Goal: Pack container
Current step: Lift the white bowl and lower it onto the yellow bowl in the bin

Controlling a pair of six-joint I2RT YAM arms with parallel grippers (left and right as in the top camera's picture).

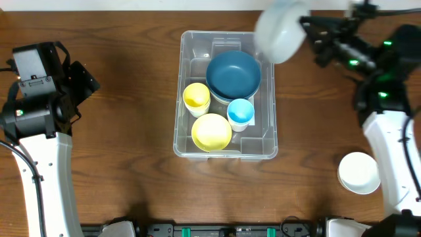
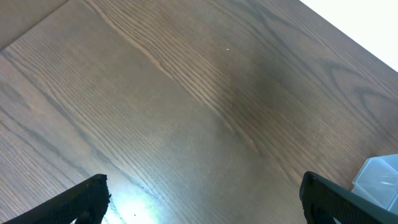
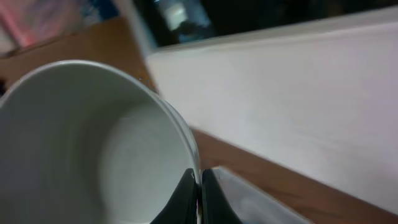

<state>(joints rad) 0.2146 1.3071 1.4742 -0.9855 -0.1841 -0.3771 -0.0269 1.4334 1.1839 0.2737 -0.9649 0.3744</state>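
Observation:
The clear rectangular container [image 1: 225,148] sits mid-table and holds a large blue bowl [image 1: 233,74], a yellow cup [image 1: 197,97], a yellow bowl [image 1: 211,131] and a small blue cup [image 1: 241,112]. My right gripper [image 1: 308,27] is shut on the rim of a white bowl [image 1: 279,29], held in the air above the container's far right corner. In the right wrist view the fingers [image 3: 200,180] pinch the white bowl's rim [image 3: 93,137]. My left gripper [image 2: 202,193] is open and empty over bare wood at the left; a container corner [image 2: 379,180] shows at its right edge.
Another white bowl [image 1: 359,172] sits on the table at the right, beside my right arm. The table top is brown wood [image 1: 125,131]. A pale wall [image 3: 298,93] shows behind the table in the right wrist view.

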